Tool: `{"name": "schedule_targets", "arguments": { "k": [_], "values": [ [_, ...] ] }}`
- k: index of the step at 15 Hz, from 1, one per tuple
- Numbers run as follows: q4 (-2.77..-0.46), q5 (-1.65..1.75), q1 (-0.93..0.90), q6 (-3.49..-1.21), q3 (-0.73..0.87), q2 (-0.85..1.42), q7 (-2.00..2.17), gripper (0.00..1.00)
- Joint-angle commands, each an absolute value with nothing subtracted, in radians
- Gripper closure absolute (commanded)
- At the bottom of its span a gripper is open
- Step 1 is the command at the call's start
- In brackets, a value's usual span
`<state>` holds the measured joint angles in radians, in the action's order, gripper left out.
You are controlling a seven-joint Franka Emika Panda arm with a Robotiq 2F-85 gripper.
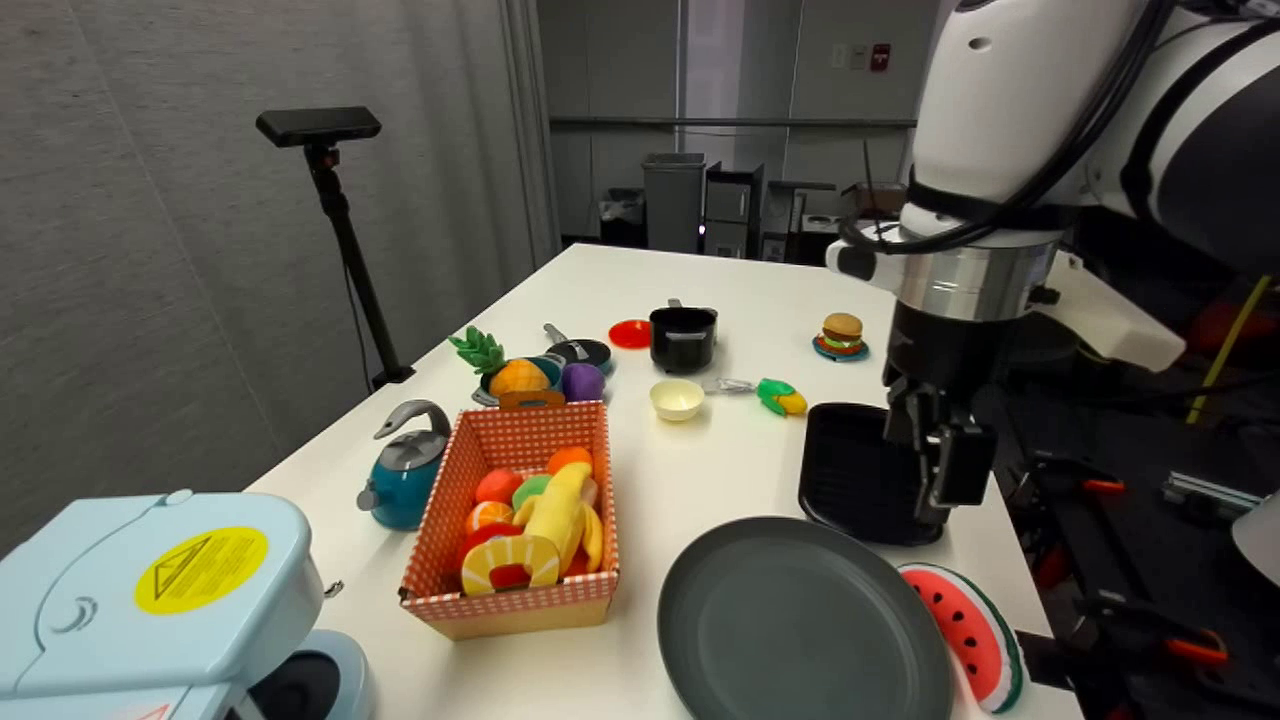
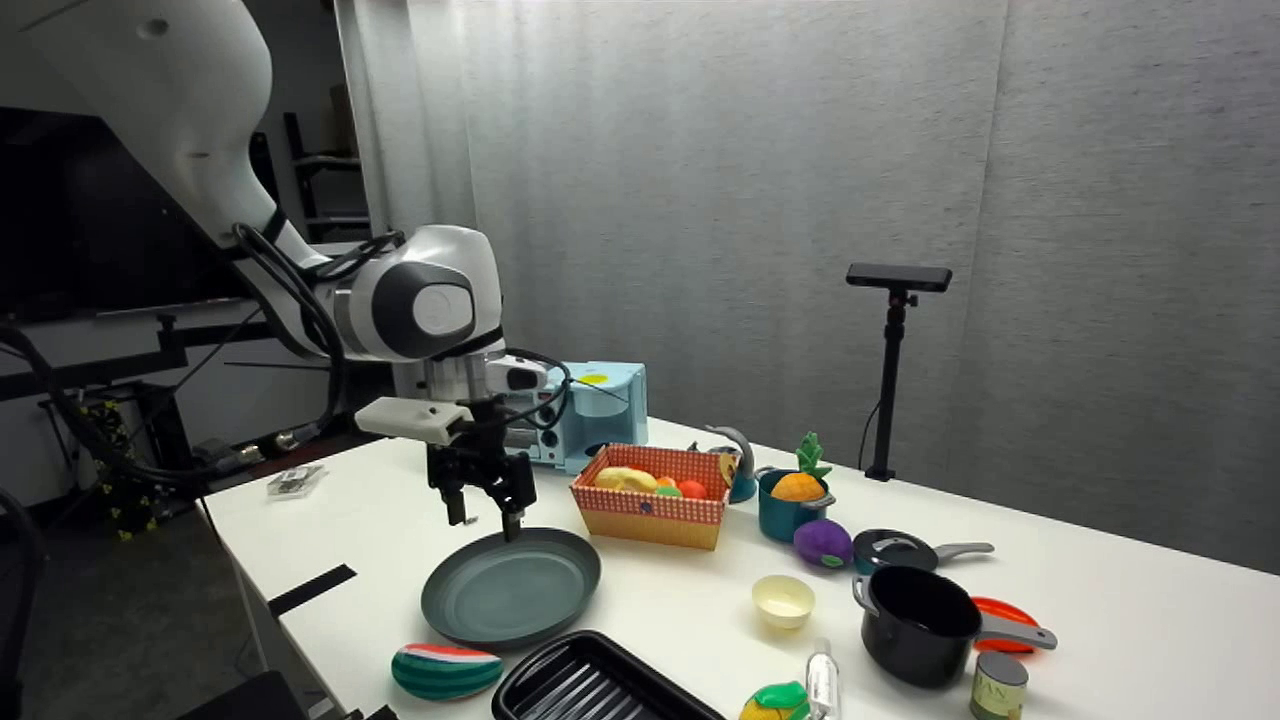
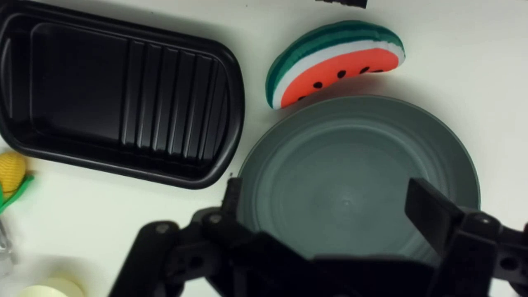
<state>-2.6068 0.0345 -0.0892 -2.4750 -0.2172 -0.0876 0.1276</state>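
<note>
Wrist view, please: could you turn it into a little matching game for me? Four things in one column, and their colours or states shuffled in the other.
Column one
1. Plate
2. Watermelon
3. Tray
4. End effector

Column two
A. Black, with ridges on part of its floor
B. Open, with nothing gripped
C. Greyish and round
D. Red, white and green

Right pairs: 1-C, 2-D, 3-A, 4-B.
</note>
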Motion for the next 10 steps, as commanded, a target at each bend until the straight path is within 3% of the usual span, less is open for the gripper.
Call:
{"name": "schedule_targets", "arguments": {
  "k": [1,10],
  "values": [
    [-2.556,0.071,-0.097,-2.564,-0.183,0.012,0.124,0.00],
    [-2.419,0.098,-0.090,-2.548,-0.091,0.179,0.138,0.00]
  ]
}}
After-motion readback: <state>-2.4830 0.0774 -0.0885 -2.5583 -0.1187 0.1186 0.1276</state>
